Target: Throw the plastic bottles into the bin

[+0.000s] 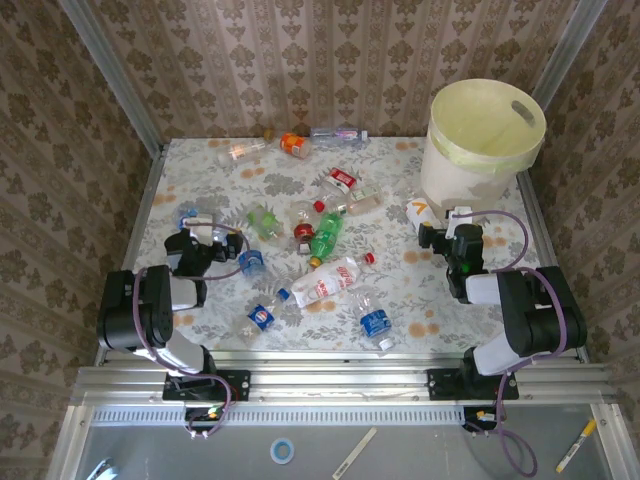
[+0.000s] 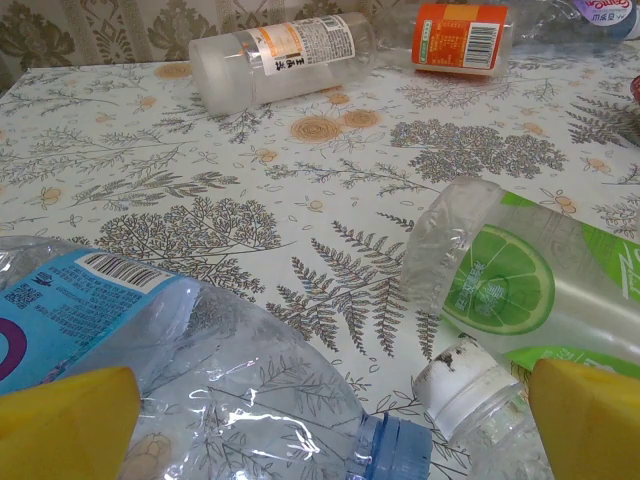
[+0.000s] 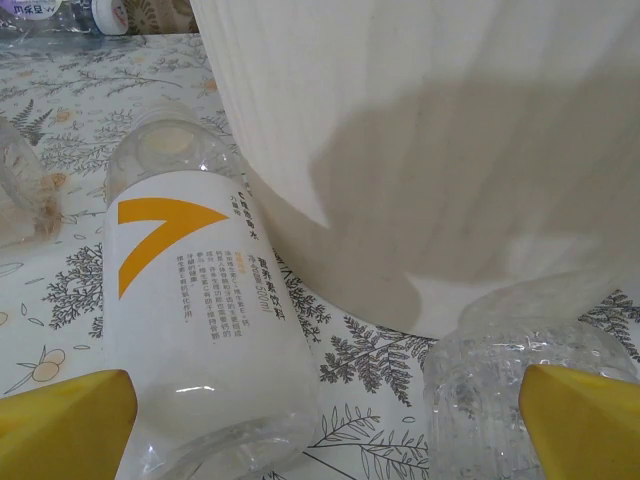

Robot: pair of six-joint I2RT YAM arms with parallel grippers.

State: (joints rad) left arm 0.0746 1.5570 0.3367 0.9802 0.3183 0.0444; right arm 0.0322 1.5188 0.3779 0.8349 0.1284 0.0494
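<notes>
My left end effector (image 2: 320, 435) is spread open, a crushed blue-labelled bottle (image 2: 140, 330) on the bench (image 2: 300, 200) between its fingers, likely lined up for a grasp. My right end effector (image 3: 325, 425), also released, faces a white-labelled bottle (image 3: 190, 300) lying just beside the bin (image 3: 420, 150).

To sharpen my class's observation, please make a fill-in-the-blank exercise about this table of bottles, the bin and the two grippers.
The bin stands at the far ___ corner of the table. The bottle lying beside it has an ___ mark on its white label. The left gripper and right gripper both have ___ fingertips.
Missing words: right; orange; yellow.
</notes>
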